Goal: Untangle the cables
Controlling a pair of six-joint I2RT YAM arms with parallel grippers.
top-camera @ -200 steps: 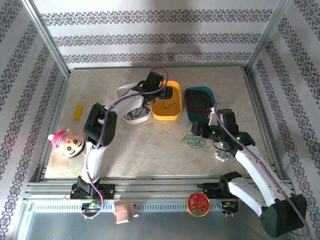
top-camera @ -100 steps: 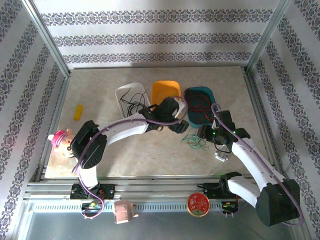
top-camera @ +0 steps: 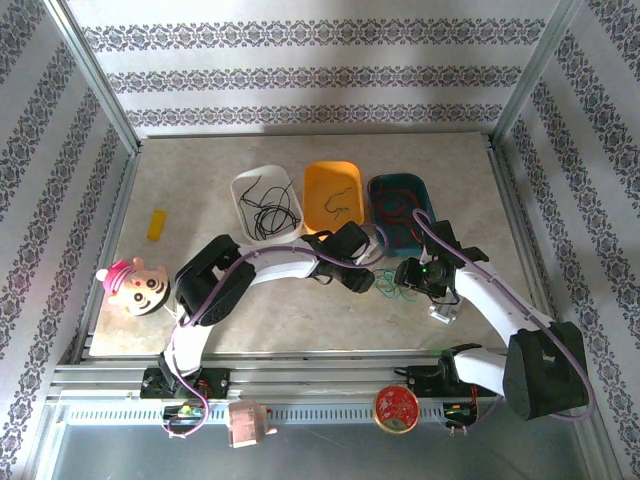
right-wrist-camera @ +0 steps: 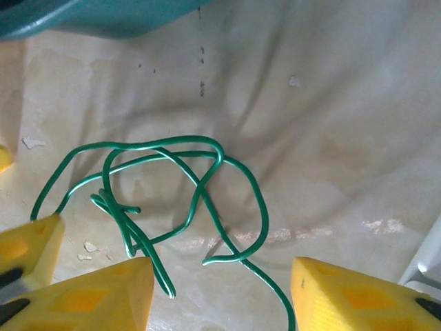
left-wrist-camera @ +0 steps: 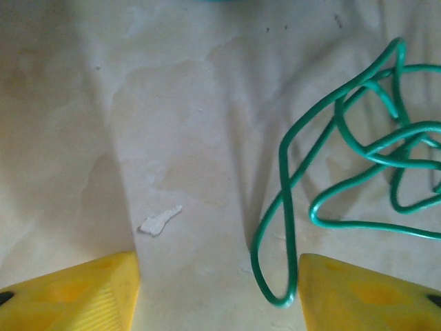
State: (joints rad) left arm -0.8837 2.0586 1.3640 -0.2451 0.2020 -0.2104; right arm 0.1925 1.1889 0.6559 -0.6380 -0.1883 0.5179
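Both arms are reaching toward the same spot on the bench, just in front of the teal tray. The loose green cable is lying there in a curly heap, between the two hands.

The left hand is coming in from the left with its yellow fingers spread. In its wrist view one loop of the green cable is sitting right against the inner side of its right finger, but nothing is being pinched.

The right hand is hovering low over the heap, fingers also spread apart. A strand of the green cable is running between them without being gripped, and the teal tray's edge is showing just beyond.

The other cables are resting in trays: black cables in the white tray, a black cable in the orange tray, and a red cable in the teal one.
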